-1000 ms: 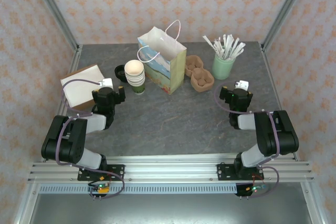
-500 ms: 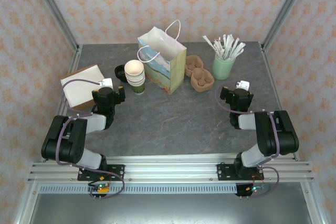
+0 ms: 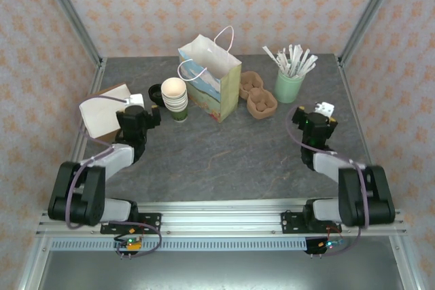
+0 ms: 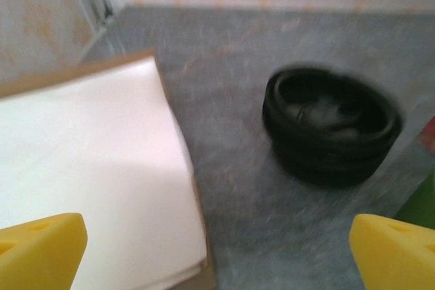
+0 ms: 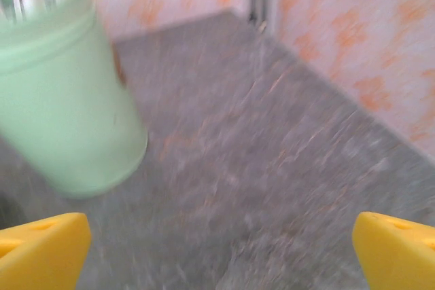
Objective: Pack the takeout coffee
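The takeout coffee is out of view. My left gripper hovers open over the table between a white napkin stack and a pile of black lids. In the left wrist view the napkin stack lies to the left and the black lids sit ahead to the right, with the open left gripper holding nothing. My right gripper is open and empty, just right of a mint-green cup. The right wrist view is blurred; the mint-green cup stands left of the open right gripper.
A paper gift bag stands open at the back centre. A lidless stack of cream cups is to its left, brown pulp cup carriers to its right. Walls and metal posts close in the table's sides.
Both arms have lifted their grippers a little higher. The left gripper moved slightly back and left toward the napkins; the right gripper moved slightly right.
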{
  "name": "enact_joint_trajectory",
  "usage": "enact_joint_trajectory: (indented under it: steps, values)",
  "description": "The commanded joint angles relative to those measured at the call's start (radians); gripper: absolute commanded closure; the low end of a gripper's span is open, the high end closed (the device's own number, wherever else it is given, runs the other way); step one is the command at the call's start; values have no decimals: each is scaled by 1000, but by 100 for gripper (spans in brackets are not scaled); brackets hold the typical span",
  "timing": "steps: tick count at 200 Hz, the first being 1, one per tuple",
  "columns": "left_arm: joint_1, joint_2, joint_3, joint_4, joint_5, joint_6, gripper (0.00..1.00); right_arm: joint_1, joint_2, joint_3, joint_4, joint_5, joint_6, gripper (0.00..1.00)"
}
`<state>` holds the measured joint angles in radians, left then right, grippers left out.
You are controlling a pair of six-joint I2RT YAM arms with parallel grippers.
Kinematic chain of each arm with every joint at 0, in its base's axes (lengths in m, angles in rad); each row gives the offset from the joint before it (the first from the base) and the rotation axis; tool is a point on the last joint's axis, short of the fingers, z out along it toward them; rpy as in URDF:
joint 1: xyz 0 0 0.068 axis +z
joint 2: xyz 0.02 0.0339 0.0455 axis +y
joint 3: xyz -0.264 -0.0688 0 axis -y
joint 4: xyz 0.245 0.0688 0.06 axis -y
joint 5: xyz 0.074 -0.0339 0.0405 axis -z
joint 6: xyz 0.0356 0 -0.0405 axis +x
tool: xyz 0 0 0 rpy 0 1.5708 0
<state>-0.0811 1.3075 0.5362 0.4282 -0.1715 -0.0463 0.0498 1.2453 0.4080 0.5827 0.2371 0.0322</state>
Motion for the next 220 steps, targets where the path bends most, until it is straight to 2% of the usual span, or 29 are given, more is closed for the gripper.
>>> enact_joint_trajectory:
  steps: [1, 23, 42, 63, 88, 112, 147, 190, 220]
  values:
    - [-14, -99, 83, -179, 19, -120, 0, 5, -171, 57, -185, 87, 171, 0]
    - [-15, -168, 205, -410, -7, -308, 0, 21, -246, 144, -334, -66, 227, 2]
    - [-15, -242, 294, -574, 64, -394, 4, 77, -258, 261, -485, -167, 212, 3]
    - [-15, -256, 428, -749, 161, -421, 11, 148, -231, 368, -627, -220, 202, 3]
    - [-15, -103, 636, -941, 300, -376, 19, 197, -193, 423, -679, -238, 202, 3]
    - [-18, 40, 767, -1021, 371, -333, 36, 215, -160, 444, -682, -268, 205, 3]
    - [-43, 164, 885, -1105, 360, -259, 45, 241, -135, 480, -704, -351, 191, 4]
    - [-53, 241, 941, -1140, 335, -231, 60, 293, -113, 519, -738, -332, 154, 4]
    - [-57, 284, 967, -1145, 315, -224, 63, 293, -98, 515, -735, -334, 166, 4]
